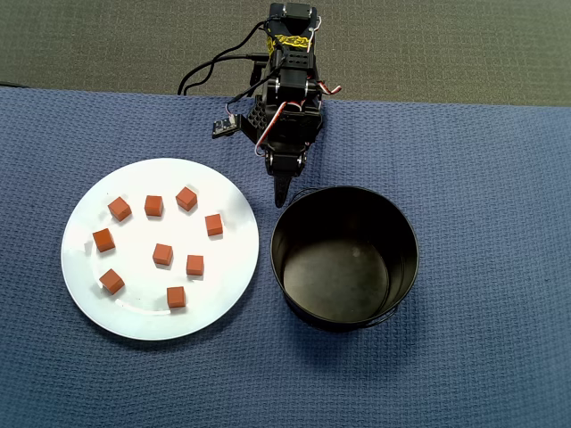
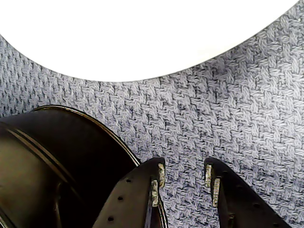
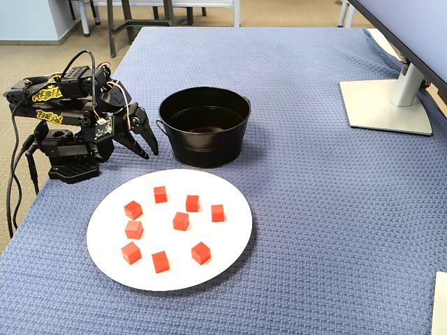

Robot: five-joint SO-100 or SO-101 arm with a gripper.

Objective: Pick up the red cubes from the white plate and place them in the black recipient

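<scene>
Several small red cubes (image 1: 162,254) lie scattered on the white plate (image 1: 134,312), left of the black recipient (image 1: 294,232) in the overhead view. The fixed view shows the cubes (image 3: 181,220) on the plate (image 3: 234,234), with the empty pot (image 3: 206,146) behind it. My gripper (image 1: 284,196) hangs low over the cloth at the pot's far rim, between pot and plate. In the wrist view the gripper (image 2: 184,175) is open with only cloth between its fingers (image 2: 142,199). There the pot wall (image 2: 42,156) is at left and the plate edge (image 2: 142,38) above, with no cube showing.
The arm's base (image 3: 66,164) stands at the table's left edge in the fixed view, with cables trailing off it. A monitor stand (image 3: 387,105) sits at far right. Blue woven cloth (image 3: 314,230) covers the table.
</scene>
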